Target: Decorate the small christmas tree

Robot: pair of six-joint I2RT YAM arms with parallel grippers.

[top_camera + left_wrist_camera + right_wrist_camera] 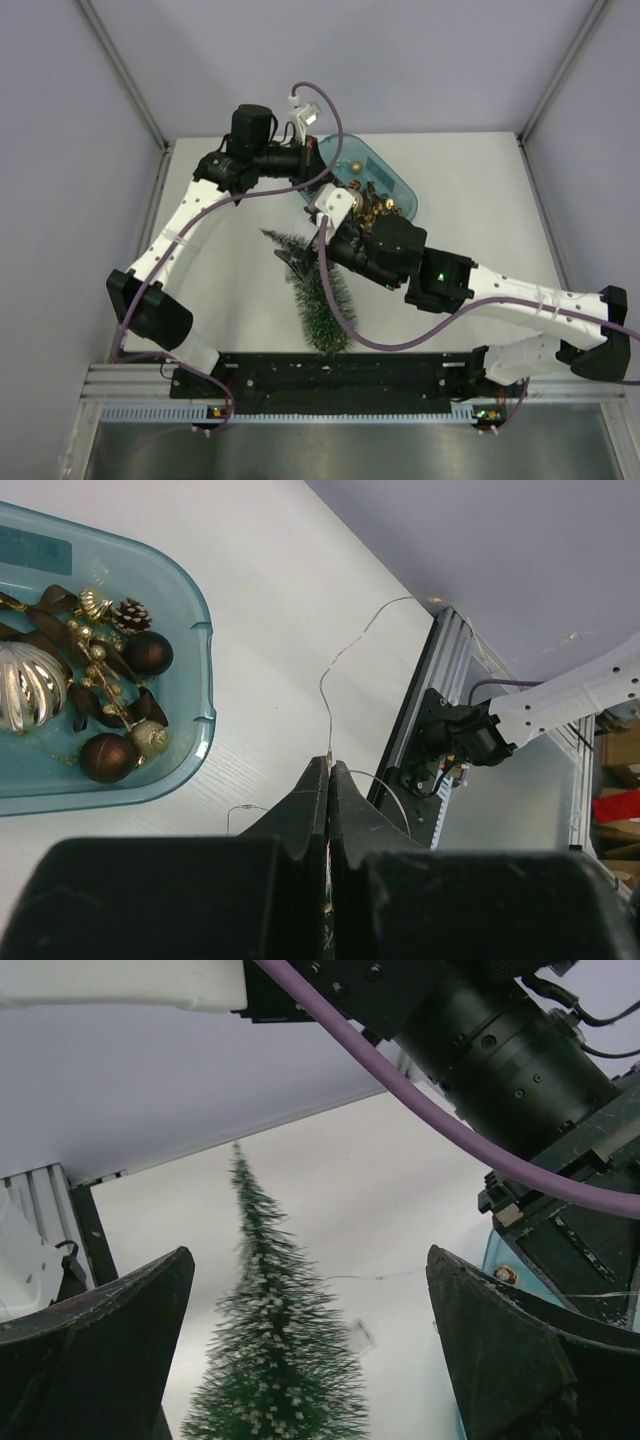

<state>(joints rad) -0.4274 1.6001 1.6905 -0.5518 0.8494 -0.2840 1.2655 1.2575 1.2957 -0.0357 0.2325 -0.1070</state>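
The small christmas tree (318, 305) is a frosted green cone on the table. Its tip points to the far left and its wide end is toward the near rail. My right gripper (291, 262) hovers at its upper part. In the right wrist view the right gripper (308, 1252) is open wide, with the blurred tree (270, 1370) between the jaws and touching neither. My left gripper (328, 763) is shut on a thin light wire (325, 695) that curls away over the table. In the top view it (311, 179) sits by the teal tray (405, 175).
The teal tray (203, 685) holds brown balls (148, 652), a silver ribbed ball (25, 685), a pinecone (130, 614) and gold beads. The right arm crosses the tray's near side. The black base rail (340, 375) runs along the near edge. Frame posts stand at the far corners.
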